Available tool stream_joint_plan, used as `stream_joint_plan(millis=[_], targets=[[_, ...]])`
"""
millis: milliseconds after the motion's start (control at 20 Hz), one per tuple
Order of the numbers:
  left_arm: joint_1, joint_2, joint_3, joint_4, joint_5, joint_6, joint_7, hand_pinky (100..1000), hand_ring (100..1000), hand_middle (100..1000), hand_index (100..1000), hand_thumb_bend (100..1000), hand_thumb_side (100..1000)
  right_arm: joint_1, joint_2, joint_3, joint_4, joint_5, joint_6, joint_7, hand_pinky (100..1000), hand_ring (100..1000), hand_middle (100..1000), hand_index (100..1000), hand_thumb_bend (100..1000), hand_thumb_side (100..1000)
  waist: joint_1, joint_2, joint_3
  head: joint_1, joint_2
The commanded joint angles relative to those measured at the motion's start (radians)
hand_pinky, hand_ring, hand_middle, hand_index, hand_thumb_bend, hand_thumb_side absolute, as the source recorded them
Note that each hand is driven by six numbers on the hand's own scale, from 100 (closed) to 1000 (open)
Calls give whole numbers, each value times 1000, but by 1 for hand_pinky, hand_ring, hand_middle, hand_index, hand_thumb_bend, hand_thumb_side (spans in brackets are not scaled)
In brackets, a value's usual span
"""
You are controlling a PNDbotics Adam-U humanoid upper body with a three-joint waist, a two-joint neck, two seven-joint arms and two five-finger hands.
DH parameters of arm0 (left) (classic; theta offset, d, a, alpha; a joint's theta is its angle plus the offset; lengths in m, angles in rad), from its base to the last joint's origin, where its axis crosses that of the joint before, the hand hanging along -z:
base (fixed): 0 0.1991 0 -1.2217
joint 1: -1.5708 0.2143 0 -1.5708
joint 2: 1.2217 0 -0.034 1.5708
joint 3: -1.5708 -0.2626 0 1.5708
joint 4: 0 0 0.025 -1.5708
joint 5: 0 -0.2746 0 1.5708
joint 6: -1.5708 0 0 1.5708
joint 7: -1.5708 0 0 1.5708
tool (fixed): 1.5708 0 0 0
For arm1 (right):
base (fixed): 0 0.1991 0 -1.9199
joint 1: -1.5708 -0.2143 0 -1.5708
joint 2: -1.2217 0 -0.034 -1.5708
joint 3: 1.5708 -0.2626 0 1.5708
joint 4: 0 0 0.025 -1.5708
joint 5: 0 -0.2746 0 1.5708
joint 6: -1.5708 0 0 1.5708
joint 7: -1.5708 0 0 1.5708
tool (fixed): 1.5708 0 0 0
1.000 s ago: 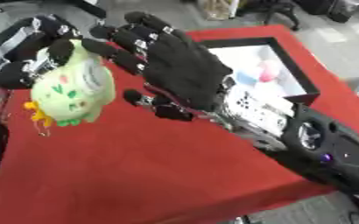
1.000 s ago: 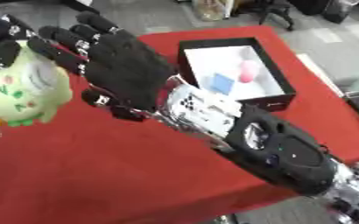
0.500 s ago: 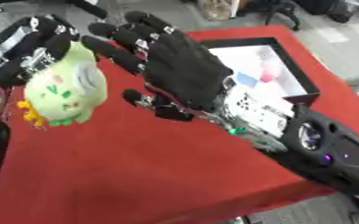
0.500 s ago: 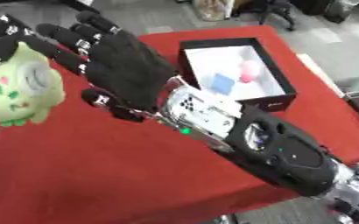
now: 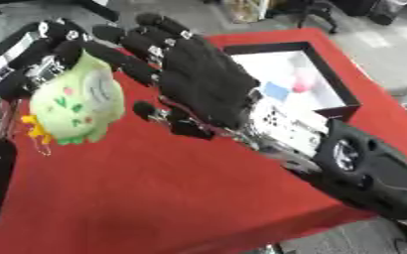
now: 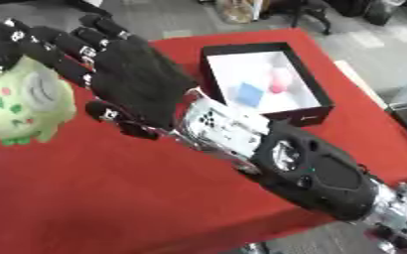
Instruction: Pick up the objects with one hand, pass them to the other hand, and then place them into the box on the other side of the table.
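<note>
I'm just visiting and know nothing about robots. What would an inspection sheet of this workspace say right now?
Surface: table under a red cloth.
Job's things: pale green plush toy held up above the cloth; black box with a white inside at the table's right, holding a pink thing and a blue thing.
Clutter: nothing seen on the cloth.
Hands: left hand curled round the toy's top; right hand open, fingers spread, its fingertips at the toy.
Cables: nothing seen.
Surroundings: grey floor past the table; dark shapes at the far edge, too unclear to name.
</note>
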State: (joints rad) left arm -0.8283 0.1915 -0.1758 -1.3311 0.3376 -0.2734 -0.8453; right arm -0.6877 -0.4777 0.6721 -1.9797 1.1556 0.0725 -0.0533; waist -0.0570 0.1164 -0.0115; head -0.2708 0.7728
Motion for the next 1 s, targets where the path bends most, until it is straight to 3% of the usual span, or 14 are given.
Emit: stream_joint_plan(millis=[50,1000], targets=[[-28,-1,16,-11,0,-59,-62,606,304,218,379,100,520,-16,-5,-6,-20,-2,2,-7,870,766,910,987,417,100,3,-13,0,-6,-3],[-51,-33,49,-15,-4,-56,-62,606,306,220,380,100,549,-12,7,23,-20,11,-2,-15,868,766,940,997,413,100,6,-14,-4,-23,-3]])
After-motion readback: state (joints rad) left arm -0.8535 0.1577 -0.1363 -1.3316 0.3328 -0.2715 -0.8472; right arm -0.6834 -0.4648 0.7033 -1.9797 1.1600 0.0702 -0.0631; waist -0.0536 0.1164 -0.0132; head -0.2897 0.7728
